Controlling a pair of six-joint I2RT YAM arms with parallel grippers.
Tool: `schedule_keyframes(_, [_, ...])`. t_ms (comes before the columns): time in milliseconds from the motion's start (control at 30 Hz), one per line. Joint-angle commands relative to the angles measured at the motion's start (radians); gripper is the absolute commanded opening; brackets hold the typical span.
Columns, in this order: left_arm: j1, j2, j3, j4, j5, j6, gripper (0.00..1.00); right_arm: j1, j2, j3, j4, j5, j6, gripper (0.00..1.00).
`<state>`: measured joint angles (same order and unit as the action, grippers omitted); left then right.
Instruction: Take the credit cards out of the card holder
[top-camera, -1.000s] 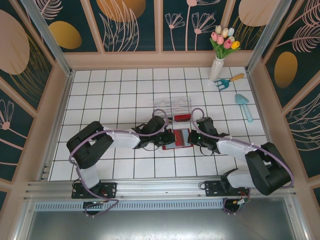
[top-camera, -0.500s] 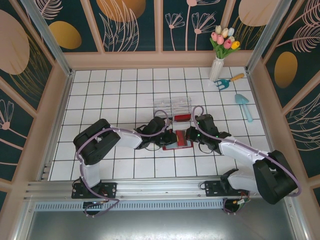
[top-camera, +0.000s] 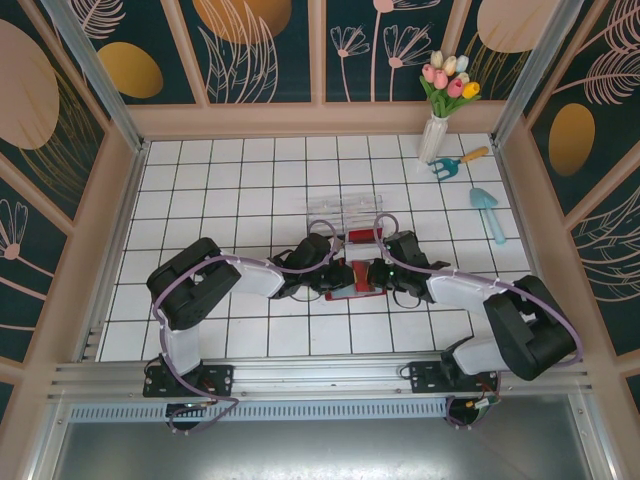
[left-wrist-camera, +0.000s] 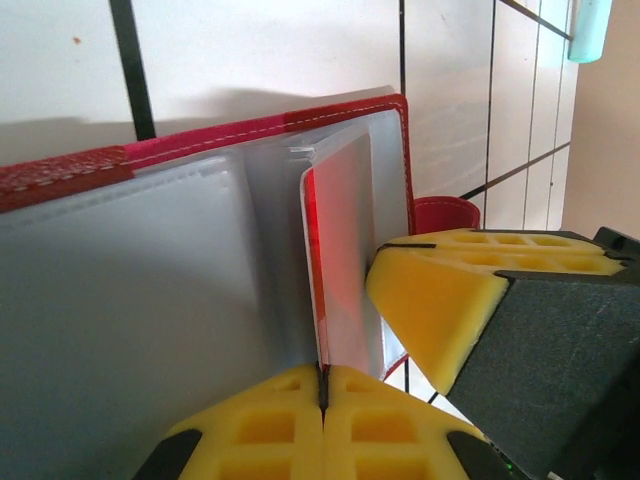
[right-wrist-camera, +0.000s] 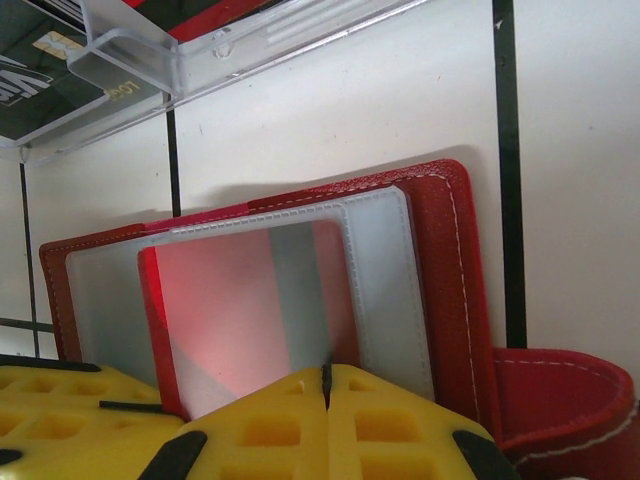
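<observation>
1. The desk (top-camera: 200, 200): white tiled surface. The overhead view places both tools tip to tip at its middle.
2. The clear box (top-camera: 345, 212): just beyond both tools. The right wrist view resolves its transparent wall (right-wrist-camera: 200, 40) above the right tool, with dark items inside.
3. The card holder (top-camera: 352, 285): lies open on the desk, beneath and between the tools. The left wrist view adds its grey-blue pockets (left-wrist-camera: 120, 300) and stitched red border.
4. The left tool (left-wrist-camera: 322, 390): pads pressed together, pinching the lower edge of the card at their seam.
5. The right tool (right-wrist-camera: 325, 385): pads closed flush on each other. The left wrist view shows its pad (left-wrist-camera: 430, 290) touching the card's face.
6. The card (left-wrist-camera: 345, 250): red-edged, tilted up from the card holder. It is near edge-on from the left tool and face-on (right-wrist-camera: 250, 300) from the right tool.
7. The red tab (right-wrist-camera: 560, 400): just right of the right tool.
</observation>
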<state>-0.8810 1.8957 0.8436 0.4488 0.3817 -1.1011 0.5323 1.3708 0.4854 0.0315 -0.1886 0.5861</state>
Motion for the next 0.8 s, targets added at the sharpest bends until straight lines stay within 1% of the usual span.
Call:
schedule_keyframes(0, [0.007, 0.006, 0.012, -0.052, -0.009, 0.025, 0.0, -0.011, 0.017, -0.037, -0.029, 0.037, 0.02, 0.0])
schedule_keyframes(133, [0.013, -0.008, 0.001, -0.074, -0.015, 0.038, 0.0, -0.015, 0.007, -0.051, -0.042, 0.06, 0.023, 0.0])
schedule_keyframes(400, [0.045, -0.05, -0.048, -0.082, -0.015, 0.05, 0.0, -0.023, 0.022, -0.062, -0.039, 0.065, 0.022, 0.0])
schedule_keyframes(767, [0.053, -0.137, -0.086, -0.115, -0.013, 0.068, 0.0, -0.024, 0.018, -0.057, -0.046, 0.069, 0.02, 0.0])
